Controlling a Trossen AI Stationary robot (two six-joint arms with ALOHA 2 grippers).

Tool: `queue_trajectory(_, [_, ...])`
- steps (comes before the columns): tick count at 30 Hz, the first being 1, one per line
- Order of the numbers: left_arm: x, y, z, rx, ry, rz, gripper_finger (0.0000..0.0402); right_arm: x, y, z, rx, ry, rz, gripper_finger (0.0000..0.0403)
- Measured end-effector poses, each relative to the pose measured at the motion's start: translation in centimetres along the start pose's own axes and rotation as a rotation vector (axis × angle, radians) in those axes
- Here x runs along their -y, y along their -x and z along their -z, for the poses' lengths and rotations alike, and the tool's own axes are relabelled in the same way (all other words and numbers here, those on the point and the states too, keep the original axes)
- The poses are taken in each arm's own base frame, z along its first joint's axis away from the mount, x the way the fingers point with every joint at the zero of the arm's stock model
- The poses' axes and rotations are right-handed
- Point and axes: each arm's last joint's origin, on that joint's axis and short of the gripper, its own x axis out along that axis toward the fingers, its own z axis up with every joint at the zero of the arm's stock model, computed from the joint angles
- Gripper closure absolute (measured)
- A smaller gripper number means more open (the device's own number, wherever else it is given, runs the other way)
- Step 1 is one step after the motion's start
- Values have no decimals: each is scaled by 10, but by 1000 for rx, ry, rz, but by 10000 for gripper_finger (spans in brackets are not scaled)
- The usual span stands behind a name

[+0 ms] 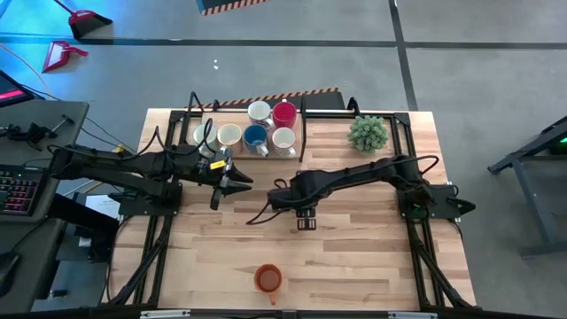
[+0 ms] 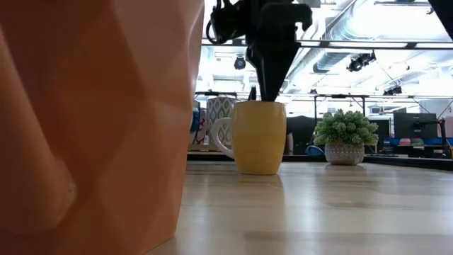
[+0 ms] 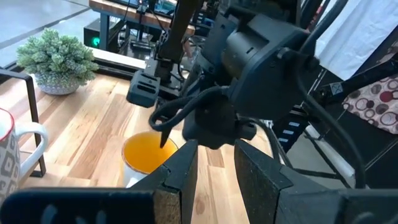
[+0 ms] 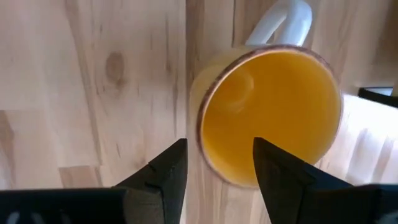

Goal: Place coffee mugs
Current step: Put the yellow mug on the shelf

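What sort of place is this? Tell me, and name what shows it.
Probably a robotics lab or workshop. The wooden table stands on a grey floor with a keyboard desk beside it, and exposed ceiling ducts and monitors show beyond the yellow mug.

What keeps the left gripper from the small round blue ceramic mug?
Probably nothing; it looks reachable. The blue mug sits just beyond the left gripper, uncovered, though a cream mug and white mug crowd it.

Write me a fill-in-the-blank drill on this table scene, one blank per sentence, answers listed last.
1. The right gripper hangs open above the ____ mug.
2. That mug stands ____ on the table.
3. The potted plant has ____ leaves.
4. In the high view the red-orange mug stands alone near the table's ____ edge.

Answers: yellow; upright; green; bottom
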Motion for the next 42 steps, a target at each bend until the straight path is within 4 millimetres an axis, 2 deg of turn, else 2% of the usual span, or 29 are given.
queue_trajectory(6, [0,0,-1,6,-8,1,308,0,-12,-5,-15,17,-3,244])
queue_trajectory(15, [0,0,-1,8,-9,2,308,-9,-50,-14,-110,-25,-50,253])
queue_trajectory(18, [0,0,-1,8,-9,2,308,-9,-55,-15,-121,-67,-46,279])
queue_trajectory(21, [0,0,-1,8,-9,2,308,-8,-56,-16,-115,-115,-43,338])
queue_trajectory(23, [0,0,-1,8,-10,2,308,-8,-56,-17,-114,-136,-47,383])
queue_trajectory(24, [0,0,-1,8,-10,2,308,-7,-56,-17,-112,-145,-45,392])
queue_trajectory(34, [0,0,-1,8,-11,2,308,-11,-51,-24,-84,-378,-167,401])
queue_trajectory(37, [0,0,-1,8,-11,2,308,-8,-39,-30,-48,-482,-190,402])
queue_trajectory(42, [0,0,-1,14,-10,3,308,12,-12,-42,52,-650,-204,402])
